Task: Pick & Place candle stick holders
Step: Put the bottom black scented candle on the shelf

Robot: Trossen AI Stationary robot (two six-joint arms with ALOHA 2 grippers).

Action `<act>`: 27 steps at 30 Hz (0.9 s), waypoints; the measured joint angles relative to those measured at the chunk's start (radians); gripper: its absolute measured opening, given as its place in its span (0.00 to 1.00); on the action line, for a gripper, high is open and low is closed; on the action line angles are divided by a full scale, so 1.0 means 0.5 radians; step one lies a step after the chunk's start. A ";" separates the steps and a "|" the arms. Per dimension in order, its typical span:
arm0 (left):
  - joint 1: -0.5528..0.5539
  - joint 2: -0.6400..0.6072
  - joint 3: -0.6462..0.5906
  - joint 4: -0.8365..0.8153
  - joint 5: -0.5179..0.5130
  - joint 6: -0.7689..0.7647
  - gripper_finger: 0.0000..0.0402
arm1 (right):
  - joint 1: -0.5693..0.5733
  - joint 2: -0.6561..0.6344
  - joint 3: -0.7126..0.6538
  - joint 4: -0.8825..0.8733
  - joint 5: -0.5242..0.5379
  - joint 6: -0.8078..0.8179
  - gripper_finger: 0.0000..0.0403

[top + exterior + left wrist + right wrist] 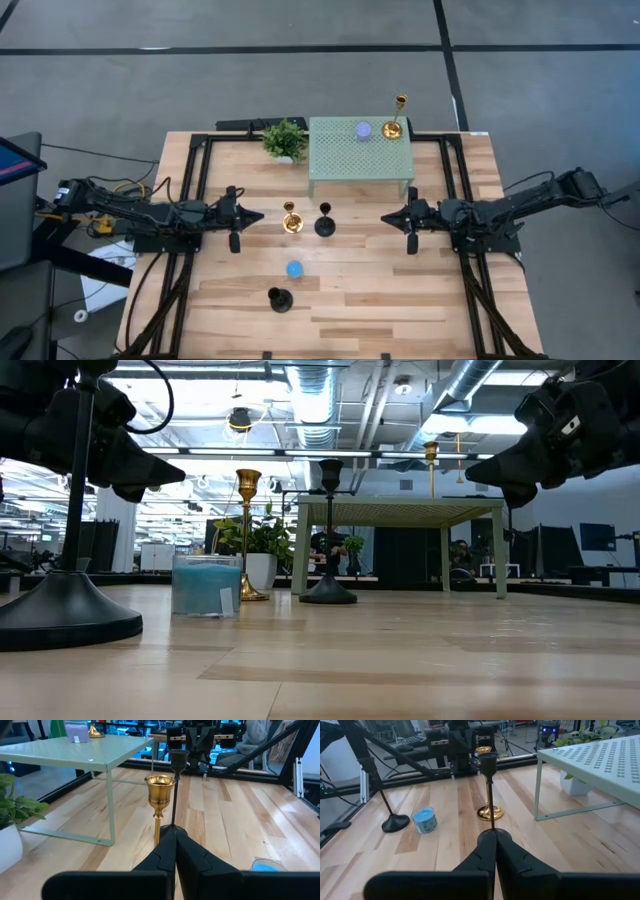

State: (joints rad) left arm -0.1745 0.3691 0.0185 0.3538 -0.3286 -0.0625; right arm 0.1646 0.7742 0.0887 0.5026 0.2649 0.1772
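1. Nearest the front edge of the tabletop (400,300), well short of the green perforated stand (345,160), is one black holder (279,299). It is tall on a small base, so I judge that a sideways nudge would topple it.
2. A little closer to the stand sits the low blue holder (294,268). It could slide away if I come down off-centre.
3. Just in front of the stand, a gold holder (291,221) and a second black holder (324,224) stand close together but apart. I'd say that reaching for one risks a finger clipping the other's stem.
4. Flanking that pair, level with it in front of the stand, are my left tool (250,215) and right tool (392,215), both clenched and empty, tips aimed at the pair. If I drive in without spreading the fingers, I will push a holder over instead of gripping it; both arms converging could also collide.
5. On the stand rest the purple holder (363,130) and a second gold holder (394,123), the latter near the corner. A careless placement beside it might knock it off.
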 joint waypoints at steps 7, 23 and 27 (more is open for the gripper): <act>0.000 0.087 0.000 -0.001 0.059 -0.060 0.02 | 0.000 0.000 0.000 -0.002 -0.002 -0.002 0.00; 0.000 0.559 0.000 0.187 0.077 -0.310 0.05 | 0.000 0.000 0.000 -0.053 -0.002 -0.002 0.00; 0.000 0.648 0.000 0.289 0.076 -0.313 0.14 | 0.000 0.000 0.001 -0.053 -0.003 -0.002 0.00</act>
State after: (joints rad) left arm -0.1745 0.6929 0.0185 0.4982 -0.2907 -0.2188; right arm 0.1646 0.7742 0.0890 0.4763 0.2634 0.1764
